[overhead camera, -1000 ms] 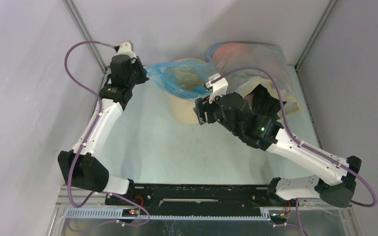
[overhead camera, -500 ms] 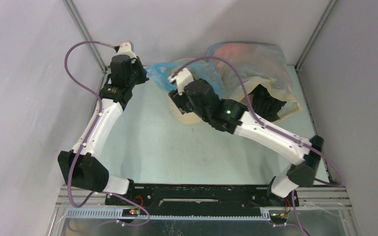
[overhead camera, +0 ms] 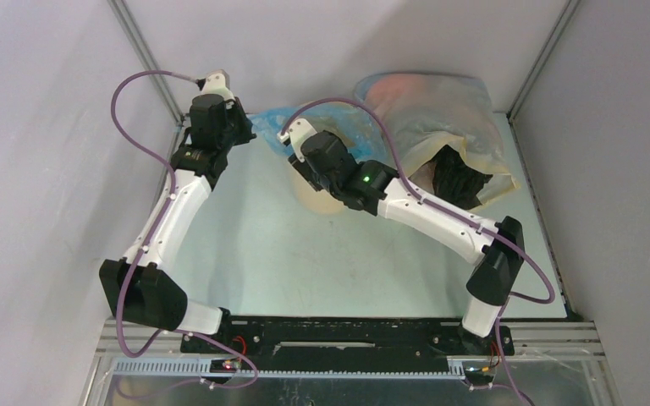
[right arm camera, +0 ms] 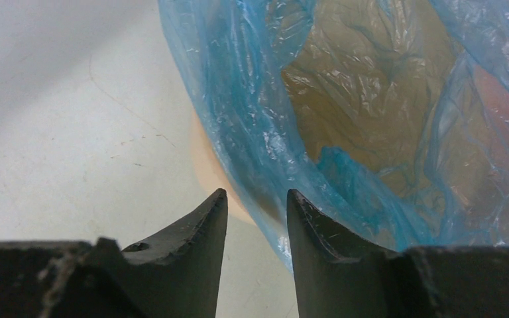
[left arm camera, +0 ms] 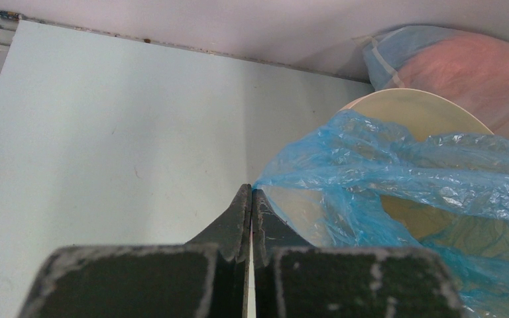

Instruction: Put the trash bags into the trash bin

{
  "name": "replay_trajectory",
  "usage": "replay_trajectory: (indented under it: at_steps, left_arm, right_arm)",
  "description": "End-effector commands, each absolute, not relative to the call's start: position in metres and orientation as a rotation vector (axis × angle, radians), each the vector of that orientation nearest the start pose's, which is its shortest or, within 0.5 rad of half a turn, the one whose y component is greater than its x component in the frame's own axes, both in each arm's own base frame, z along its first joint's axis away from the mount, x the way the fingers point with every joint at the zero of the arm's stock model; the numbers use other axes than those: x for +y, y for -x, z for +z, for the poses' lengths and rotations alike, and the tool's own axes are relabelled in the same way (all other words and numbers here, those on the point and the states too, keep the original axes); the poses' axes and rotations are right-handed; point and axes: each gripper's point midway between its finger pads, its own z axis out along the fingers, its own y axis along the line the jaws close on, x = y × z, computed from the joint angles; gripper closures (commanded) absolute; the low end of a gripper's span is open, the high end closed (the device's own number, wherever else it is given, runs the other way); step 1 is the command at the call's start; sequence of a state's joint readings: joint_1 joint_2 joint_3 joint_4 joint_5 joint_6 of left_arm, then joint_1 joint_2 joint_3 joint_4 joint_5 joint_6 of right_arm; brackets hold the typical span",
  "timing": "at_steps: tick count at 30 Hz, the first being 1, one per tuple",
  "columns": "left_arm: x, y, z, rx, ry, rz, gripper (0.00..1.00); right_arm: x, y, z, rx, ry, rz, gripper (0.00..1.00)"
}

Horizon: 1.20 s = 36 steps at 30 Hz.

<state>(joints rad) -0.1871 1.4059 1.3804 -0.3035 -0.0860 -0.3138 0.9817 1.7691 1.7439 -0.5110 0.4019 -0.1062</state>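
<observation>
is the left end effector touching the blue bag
Touching: left wrist view shows the left end effector shut on a corner of the blue bag.

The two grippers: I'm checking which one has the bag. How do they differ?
The left gripper has its fingers shut on the edge of the trash bag; the right gripper has its fingers open, clamping nothing. The left gripper sits off to the side of the trash bin; the right gripper hovers over its rim. Both face the blue film.

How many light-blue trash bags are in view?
1. The light-blue bag drapes over the mouth of the tan bin, its corner pinched by the left gripper; the right gripper is open at its edge. Others may hide in the cloudy sack behind.
</observation>
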Motion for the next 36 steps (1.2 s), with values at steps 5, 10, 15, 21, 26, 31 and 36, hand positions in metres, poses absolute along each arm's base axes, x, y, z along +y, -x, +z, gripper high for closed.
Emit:
replay_trajectory:
  at_steps: [5, 10, 15, 21, 26, 31, 36]
  left_arm:
    - [-0.075, -0.442, 0.328, 1.857, 0.199, -0.250, 1.00]
    - [-0.075, -0.444, 0.325, 1.872, 0.198, -0.243, 1.00]
    - [-0.075, -0.447, 0.318, 1.893, 0.197, -0.236, 1.00]
    - [-0.074, -0.454, 0.303, 1.946, 0.196, -0.221, 1.00]
    - [-0.074, -0.460, 0.290, 1.991, 0.196, -0.214, 1.00]
    - [-0.079, -0.461, 0.290, 2.002, 0.182, -0.244, 1.00]
    - [-0.079, -0.461, 0.292, 1.998, 0.179, -0.245, 1.00]
  right_arm:
    - [0.374, -0.351, 0.288, 1.831, 0.822, 0.094, 0.76]
    - [0.378, -0.344, 0.278, 1.850, 0.850, 0.132, 0.99]
    - [0.377, -0.332, 0.264, 1.863, 0.858, 0.198, 1.00]
    - [0.373, -0.322, 0.246, 1.902, 0.866, 0.261, 1.00]
    - [0.364, -0.323, 0.228, 1.943, 0.845, 0.254, 1.00]
    - [0.358, -0.329, 0.250, 1.889, 0.801, 0.275, 1.00]
    - [0.355, -0.337, 0.291, 1.824, 0.763, 0.269, 1.00]
